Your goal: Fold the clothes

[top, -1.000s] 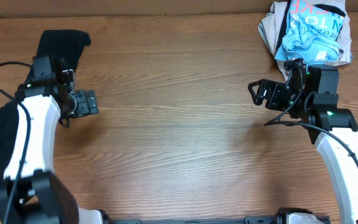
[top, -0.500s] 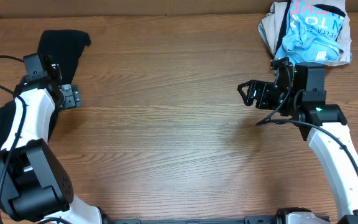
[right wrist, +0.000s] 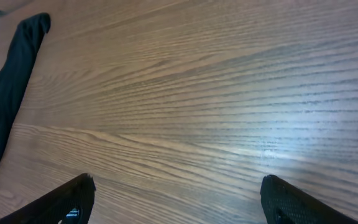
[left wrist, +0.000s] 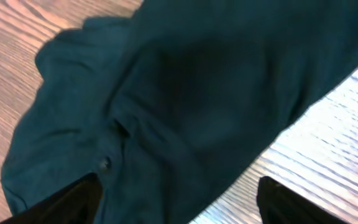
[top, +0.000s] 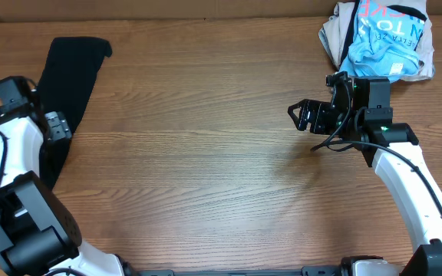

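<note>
The black garment (top: 69, 84) lies as a long strip along the table's far left, running from the top left down under my left arm. My left gripper (top: 58, 126) is open just above it; the left wrist view shows the dark cloth (left wrist: 185, 93) filling the frame between my spread fingers (left wrist: 178, 202), with a small button on it. My right gripper (top: 301, 116) is open and empty over bare wood right of centre. The right wrist view shows its spread fingers (right wrist: 179, 196) and the garment (right wrist: 8, 87) far off at the left.
A heap of light-blue and beige printed garments (top: 382, 34) lies at the table's top right corner, just behind my right arm. Bare wooden table (top: 206, 138) stretches between the two arms. A cardboard edge runs along the top.
My left gripper has swung left, from the table beside the garment to over its lower part. My right gripper has moved a little left toward the centre.
</note>
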Robot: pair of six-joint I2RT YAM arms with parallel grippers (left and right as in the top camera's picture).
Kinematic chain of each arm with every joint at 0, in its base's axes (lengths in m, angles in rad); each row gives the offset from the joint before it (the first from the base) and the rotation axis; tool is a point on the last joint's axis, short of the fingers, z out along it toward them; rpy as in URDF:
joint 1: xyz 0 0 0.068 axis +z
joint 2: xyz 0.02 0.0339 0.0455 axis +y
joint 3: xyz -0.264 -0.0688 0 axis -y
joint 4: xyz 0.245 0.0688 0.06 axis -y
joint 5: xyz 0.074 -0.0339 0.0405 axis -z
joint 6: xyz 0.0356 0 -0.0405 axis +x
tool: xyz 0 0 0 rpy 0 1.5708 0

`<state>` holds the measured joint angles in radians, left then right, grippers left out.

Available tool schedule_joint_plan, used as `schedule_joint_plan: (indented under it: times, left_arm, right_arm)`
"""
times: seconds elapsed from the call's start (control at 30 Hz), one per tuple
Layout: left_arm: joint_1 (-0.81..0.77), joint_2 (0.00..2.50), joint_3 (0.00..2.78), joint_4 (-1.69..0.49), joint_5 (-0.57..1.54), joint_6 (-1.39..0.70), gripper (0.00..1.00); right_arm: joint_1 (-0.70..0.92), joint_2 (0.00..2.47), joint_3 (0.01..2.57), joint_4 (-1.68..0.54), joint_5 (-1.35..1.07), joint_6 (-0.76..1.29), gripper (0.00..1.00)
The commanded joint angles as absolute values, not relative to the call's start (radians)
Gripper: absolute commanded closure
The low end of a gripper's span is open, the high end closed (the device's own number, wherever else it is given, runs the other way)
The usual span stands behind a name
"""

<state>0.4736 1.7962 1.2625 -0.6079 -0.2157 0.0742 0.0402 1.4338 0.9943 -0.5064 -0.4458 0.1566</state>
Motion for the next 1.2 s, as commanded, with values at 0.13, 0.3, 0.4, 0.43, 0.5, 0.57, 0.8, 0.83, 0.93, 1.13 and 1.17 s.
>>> schedule_joint_plan:
  times: [0.13, 0.3, 0.4, 0.43, 0.5, 0.57, 0.8, 0.83, 0.93, 1.13, 1.17]
  left_arm:
    - [0.462, 1.813, 1.276, -0.570, -0.107, 0.241, 0.21]
    - [0.462, 1.849, 1.276, -0.563, -0.108, 0.255, 0.23]
    - [0.460, 1.887, 1.276, -0.570, -0.107, 0.253, 0.23]
    - [0.458, 1.895, 1.276, -0.571, -0.107, 0.245, 0.24]
    - [0.452, 1.903, 1.276, -0.571, -0.107, 0.239, 0.27]
    - [0.444, 1.906, 1.276, -0.570, -0.101, 0.239, 0.30]
    - [0.411, 1.937, 1.276, -0.588, -0.112, 0.215, 0.33]
    - [0.408, 1.944, 1.276, -0.592, -0.133, 0.199, 0.32]
    - [0.406, 1.976, 1.276, -0.607, -0.176, 0.167, 0.29]
    - [0.413, 2.016, 1.276, -0.628, -0.181, 0.141, 0.35]
    - [0.413, 2.017, 1.276, -0.630, -0.178, 0.141, 0.38]
  right_arm:
    - [0.046, 1.436, 1.016, -0.488, -0.454, 0.158, 0.11]
    - [0.046, 1.437, 1.016, -0.487, -0.454, 0.157, 0.11]
    - [0.046, 1.437, 1.016, -0.486, -0.454, 0.157, 0.11]
    - [0.046, 1.437, 1.016, -0.487, -0.454, 0.157, 0.11]
    - [0.046, 1.437, 1.016, -0.487, -0.454, 0.157, 0.11]
    - [0.046, 1.437, 1.016, -0.485, -0.454, 0.157, 0.11]
    - [0.046, 1.437, 1.016, -0.454, -0.455, 0.158, 0.11]
    - [0.046, 1.437, 1.016, -0.454, -0.455, 0.158, 0.11]
    - [0.046, 1.437, 1.016, -0.462, -0.454, 0.158, 0.11]
    - [0.046, 1.437, 1.016, -0.469, -0.455, 0.158, 0.11]
    - [0.046, 1.437, 1.016, -0.471, -0.454, 0.158, 0.11]
